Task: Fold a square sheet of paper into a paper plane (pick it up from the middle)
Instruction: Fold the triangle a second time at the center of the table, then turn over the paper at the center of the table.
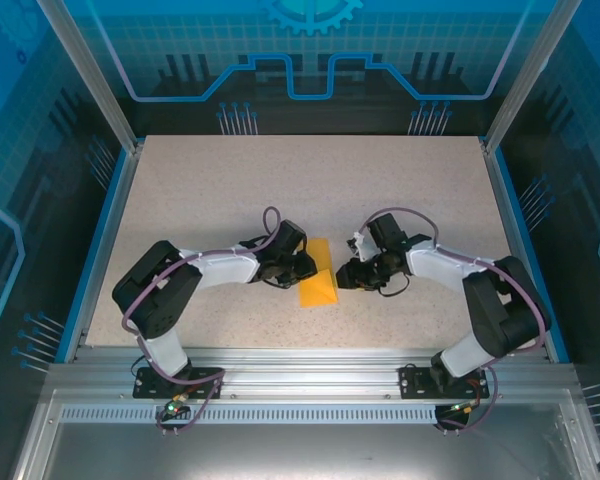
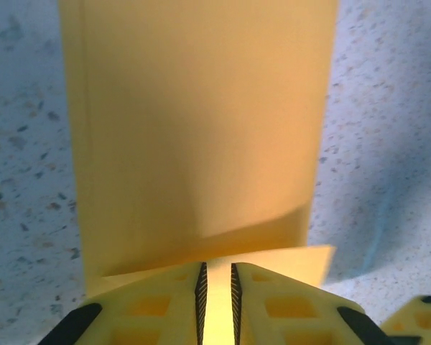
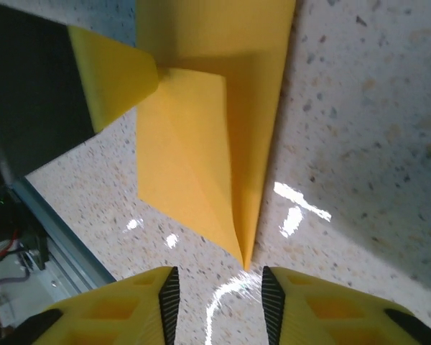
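**Desk:** What are the two hands doing?

**Photographer:** The left hand (image 2: pixel 217 277) is narrow. Its yellow fingers (image 2: pixel 154 305) stand a thin slit apart, ribbed pads facing each other. The near edge of the orange-yellow sheet of paper (image 2: pixel 201 129) shows through the slit. I cannot tell whether the pads touch the paper. The right hand (image 3: pixel 219 282) is parted wider and holds nothing. The sheet's pointed corner sits just ahead of its gap, apart from both fingers.

**Desk:** And the paper itself?

**Photographer:** It lies partly folded on the speckled worktop (image 1: pixel 230 190), between the two hands, about mid-width and toward the near side. From the left wrist, an upper layer lies over a lower one, and the upper layer's corner juts out to the right beside the fingertips. From the right wrist, a triangular flap is folded over along a crease that runs to the point. The left hand's yellow finger shows at the far left, against its dark body.

**Desk:** The wider scene?

**Photographer:** Overhead, both arms angle inward from their bases on the aluminium rail (image 1: pixel 300 365), elbows out. The hands face each other across the sheet. Blue printed panels (image 1: pixel 40 150) wall in the worktop.
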Controlling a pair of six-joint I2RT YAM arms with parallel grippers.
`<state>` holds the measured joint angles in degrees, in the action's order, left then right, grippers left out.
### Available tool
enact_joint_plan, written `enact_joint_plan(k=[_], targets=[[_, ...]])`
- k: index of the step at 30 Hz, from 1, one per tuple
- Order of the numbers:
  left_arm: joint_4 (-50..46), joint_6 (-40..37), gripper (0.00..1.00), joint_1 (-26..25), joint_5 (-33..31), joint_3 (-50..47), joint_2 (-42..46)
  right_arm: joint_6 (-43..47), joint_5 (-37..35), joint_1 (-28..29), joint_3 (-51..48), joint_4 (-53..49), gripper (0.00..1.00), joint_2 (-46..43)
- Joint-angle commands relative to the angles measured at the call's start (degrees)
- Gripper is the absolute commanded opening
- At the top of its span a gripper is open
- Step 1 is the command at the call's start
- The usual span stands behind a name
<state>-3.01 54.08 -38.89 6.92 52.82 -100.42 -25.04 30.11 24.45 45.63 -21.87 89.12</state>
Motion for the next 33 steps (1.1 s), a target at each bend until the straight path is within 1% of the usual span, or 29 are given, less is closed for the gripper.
enact_joint_plan(k=[1, 2, 8, 15, 16, 21, 28, 33], targets=[[-2.6, -1.8, 0.22, 0.0, 0.1, 2.6, 2.0, 1.8, 2.6, 0.1, 2.9, -0.8, 0.44, 2.7], [-2.7, -1.8, 0.21, 0.1, 0.3, 2.7, 2.1, 2.0, 2.4, 0.2, 3.3, -0.8, 0.46, 3.6], [-3.5, -0.9, 0.22, 0.1, 0.1, 1.3, 4.1, 2.7, 3.4, 0.6, 4.4, -0.2, 0.49, 7.6], [-1.8, 0.2, 0.20, -0.3, 0.6, -1.8, 5.5, 3.1, 4.0, 1.0, 4.4, 0.2, 0.46, 10.2], [-1.5, 0.1, 0.19, -0.4, 0.8, -1.9, 5.4, 3.1, 4.3, 1.1, 6.2, 0.3, 0.45, 10.5], [-0.5, 0.3, 0.16, -0.5, 1.8, -1.1, 2.7, 2.7, 4.9, 1.5, 6.4, 0.9, 0.41, 11.2], [-0.7, 0.4, 0.14, -0.6, 2.1, 0.3, -1.6, 2.3, 2.8, 1.7, 6.3, 0.4, 0.44, 11.6], [-0.3, 0.4, 0.13, -0.7, 2.5, 0.4, -2.9, 2.1, 2.2, 1.7, 6.2, 0.4, 0.44, 12.1]])
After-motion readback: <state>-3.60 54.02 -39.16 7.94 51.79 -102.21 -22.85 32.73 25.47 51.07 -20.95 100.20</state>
